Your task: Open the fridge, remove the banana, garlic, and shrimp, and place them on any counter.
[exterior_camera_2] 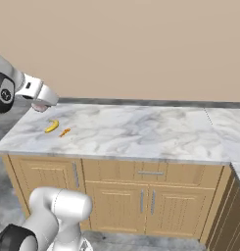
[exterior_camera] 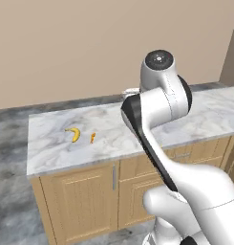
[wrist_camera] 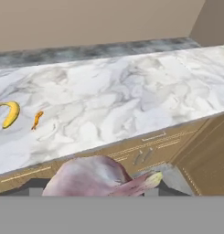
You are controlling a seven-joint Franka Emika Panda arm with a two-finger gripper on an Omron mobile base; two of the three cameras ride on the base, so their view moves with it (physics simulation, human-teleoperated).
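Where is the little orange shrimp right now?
The shrimp lies on the marble counter, close beside the yellow banana, toward the counter's left end in both base views and near its front edge.

banana (exterior_camera: 74,134) and shrimp (exterior_camera: 92,138) near counter's (exterior_camera: 204,119) left end, right side open

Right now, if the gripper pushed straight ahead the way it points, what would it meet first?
Probably the counter: the hand view looks down across its bare marble, right of the banana and shrimp. The garlic sits in the gripper. Depth is unclear.
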